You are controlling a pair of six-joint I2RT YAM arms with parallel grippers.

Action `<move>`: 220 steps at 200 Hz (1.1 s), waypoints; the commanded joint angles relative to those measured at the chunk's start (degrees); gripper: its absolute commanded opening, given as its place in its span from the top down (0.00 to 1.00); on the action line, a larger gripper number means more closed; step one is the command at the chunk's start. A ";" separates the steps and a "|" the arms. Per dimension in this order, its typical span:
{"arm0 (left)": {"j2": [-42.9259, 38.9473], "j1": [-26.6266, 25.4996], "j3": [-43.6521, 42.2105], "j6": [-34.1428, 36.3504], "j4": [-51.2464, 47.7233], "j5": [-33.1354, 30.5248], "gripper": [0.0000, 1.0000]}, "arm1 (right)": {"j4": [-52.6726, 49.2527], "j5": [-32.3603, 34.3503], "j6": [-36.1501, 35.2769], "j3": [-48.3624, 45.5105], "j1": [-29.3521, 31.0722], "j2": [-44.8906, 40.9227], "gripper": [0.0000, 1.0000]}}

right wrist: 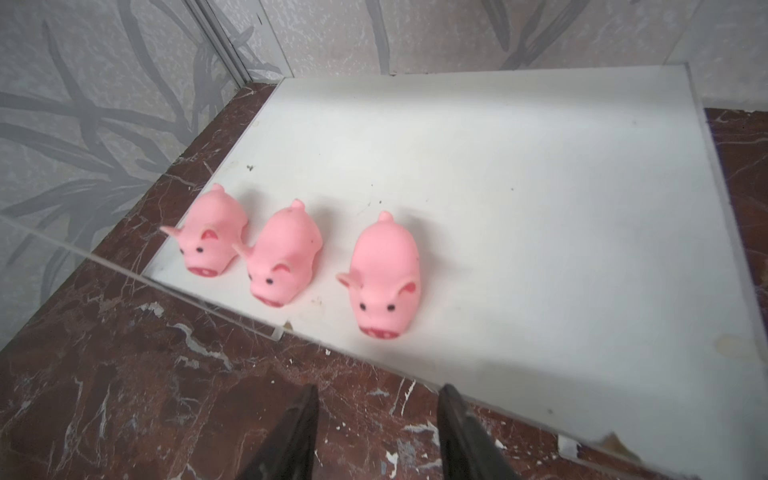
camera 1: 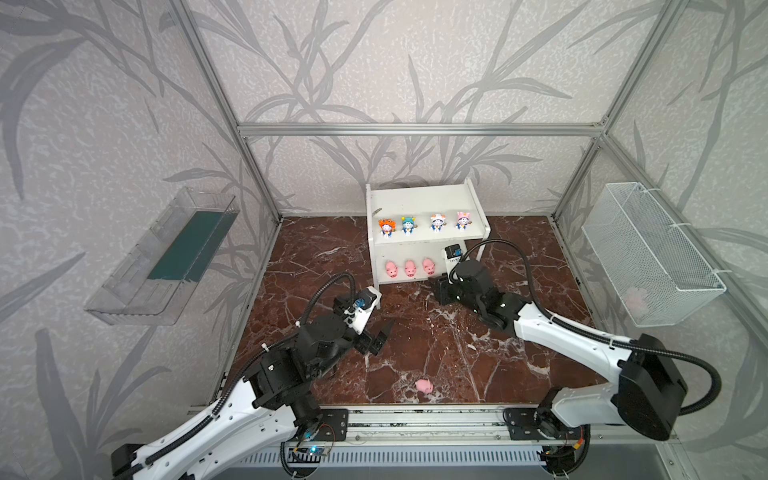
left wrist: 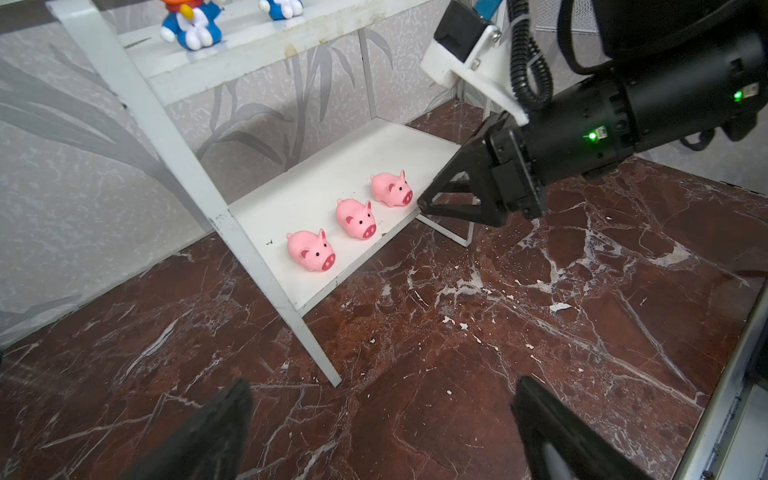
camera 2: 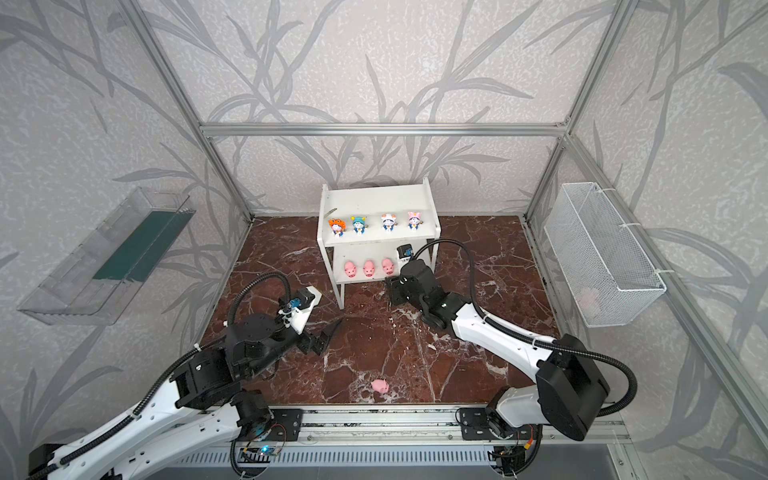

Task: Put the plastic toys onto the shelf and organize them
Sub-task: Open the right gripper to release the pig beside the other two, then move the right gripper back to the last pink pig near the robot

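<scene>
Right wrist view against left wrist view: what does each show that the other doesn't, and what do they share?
Only right wrist: the gap between the right tool's tips, open and empty. Only left wrist: two figurines on the upper board, a shelf leg, and the open left tool. Both: three pigs in a row on the lower board, with the right tool close to the end pig.

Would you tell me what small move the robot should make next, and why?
Probably send the open right gripper toward the pink pig lying alone on the table. The three pigs already stand on the shelf's lower board with bare space beside them, and the right gripper sits open and empty at the board's edge.
</scene>
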 commanded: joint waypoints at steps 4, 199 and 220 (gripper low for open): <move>-0.24 -0.27 -0.28 0.02 -0.51 -0.17 0.01 | 0.68 -0.82 -1.94 -4.95 2.04 -6.29 0.50; -3.09 -5.70 -0.92 -2.33 -15.02 17.66 0.01 | -4.38 -13.14 -6.81 -27.73 27.87 -12.80 0.48; -2.35 -6.27 -1.03 -1.63 -14.89 20.06 0.01 | -2.66 -12.59 -6.60 -26.55 29.36 -8.64 0.47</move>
